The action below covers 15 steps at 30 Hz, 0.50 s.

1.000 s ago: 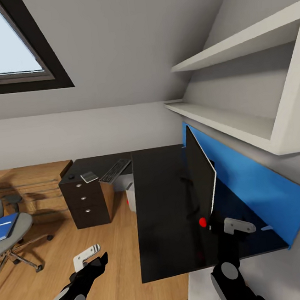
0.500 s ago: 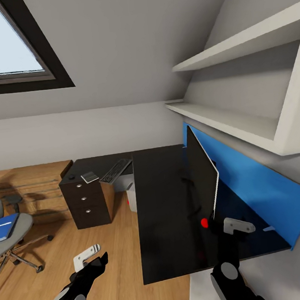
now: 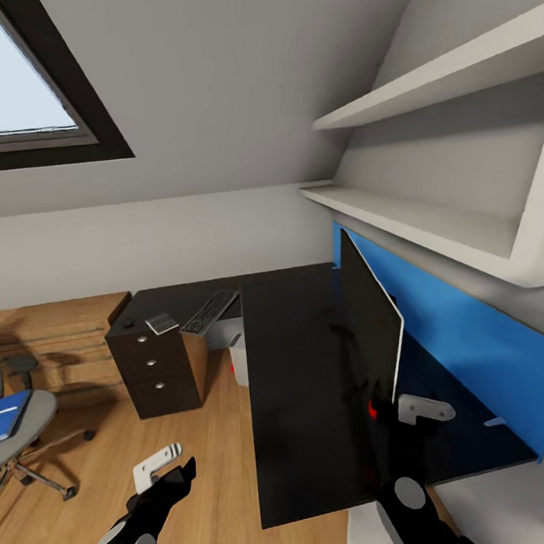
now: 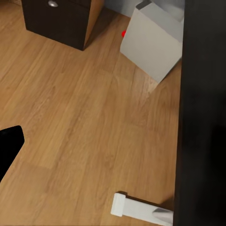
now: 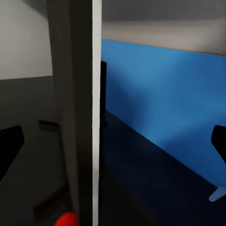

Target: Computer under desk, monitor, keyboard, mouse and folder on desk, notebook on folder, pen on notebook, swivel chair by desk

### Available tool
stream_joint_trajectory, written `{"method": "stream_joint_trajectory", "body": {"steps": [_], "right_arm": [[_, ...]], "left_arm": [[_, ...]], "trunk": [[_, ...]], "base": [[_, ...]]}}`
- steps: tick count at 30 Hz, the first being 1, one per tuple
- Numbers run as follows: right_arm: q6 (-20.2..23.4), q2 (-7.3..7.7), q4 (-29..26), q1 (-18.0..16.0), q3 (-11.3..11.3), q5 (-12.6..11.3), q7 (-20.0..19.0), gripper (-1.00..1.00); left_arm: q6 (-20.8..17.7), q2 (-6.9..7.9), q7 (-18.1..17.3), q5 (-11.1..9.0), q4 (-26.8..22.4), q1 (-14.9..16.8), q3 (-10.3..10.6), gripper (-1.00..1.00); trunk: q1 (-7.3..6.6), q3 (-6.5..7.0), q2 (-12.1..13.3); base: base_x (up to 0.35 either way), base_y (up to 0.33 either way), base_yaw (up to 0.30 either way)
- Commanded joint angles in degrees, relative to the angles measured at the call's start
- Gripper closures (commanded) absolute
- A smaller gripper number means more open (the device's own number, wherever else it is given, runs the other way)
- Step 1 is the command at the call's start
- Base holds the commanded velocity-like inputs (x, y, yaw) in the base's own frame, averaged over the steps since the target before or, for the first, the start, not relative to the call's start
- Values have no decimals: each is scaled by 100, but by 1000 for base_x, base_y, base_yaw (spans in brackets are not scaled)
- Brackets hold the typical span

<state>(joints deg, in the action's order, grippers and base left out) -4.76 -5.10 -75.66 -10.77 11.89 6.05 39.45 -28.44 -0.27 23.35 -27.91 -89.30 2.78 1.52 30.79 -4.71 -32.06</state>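
Observation:
The monitor point(image 3: 369, 320) stands edge-on on the right run of the black desk point(image 3: 291, 370), in front of its blue back panel. My right gripper point(image 3: 397, 410) is open at the monitor's near lower corner by its red dot; in the right wrist view the gripper point(image 5: 113, 146) straddles the monitor's point(image 5: 77, 117) edge. My left gripper point(image 3: 167, 469) hangs open over the wood floor. The keyboard point(image 3: 209, 309), grey notebook point(image 3: 162, 322) and mouse point(image 3: 129, 322) lie on the desk's far wing. The computer point(image 3: 237, 355) point(image 4: 153, 47) sits under the desk. The blue folder point(image 3: 2, 415) lies on the swivel chair point(image 3: 20, 424).
A light-wood dresser point(image 3: 53, 337) lines the far left wall. Black drawers point(image 3: 152, 368) stand under the desk's far wing. White wall shelves point(image 3: 433, 213) overhang the desk at right. A skylight point(image 3: 10, 90) sits upper left. Open wood floor point(image 4: 70, 117) lies between chair and desk.
The whole view has shifted slightly, so the desk and monitor look a little nearer. My right gripper stays at the monitor's lower corner. The left arm has not moved.

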Motion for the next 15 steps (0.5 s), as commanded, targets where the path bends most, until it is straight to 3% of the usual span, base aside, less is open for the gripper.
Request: {"method": "stream_joint_trajectory", "body": {"steps": [1,15], "right_arm": [[-2,0,8,-7,5,26,31,-100],[-1,0,31,-4,6,33,36,-100]], "left_arm": [[-12,1,55,-60,-8,6,6,-100],[-12,-4,56,-58,-8,7,7,-100]], "trunk": [[4,-11,-9],[4,-11,-9]], "base": [[147,15,0],[177,3,0]]}}
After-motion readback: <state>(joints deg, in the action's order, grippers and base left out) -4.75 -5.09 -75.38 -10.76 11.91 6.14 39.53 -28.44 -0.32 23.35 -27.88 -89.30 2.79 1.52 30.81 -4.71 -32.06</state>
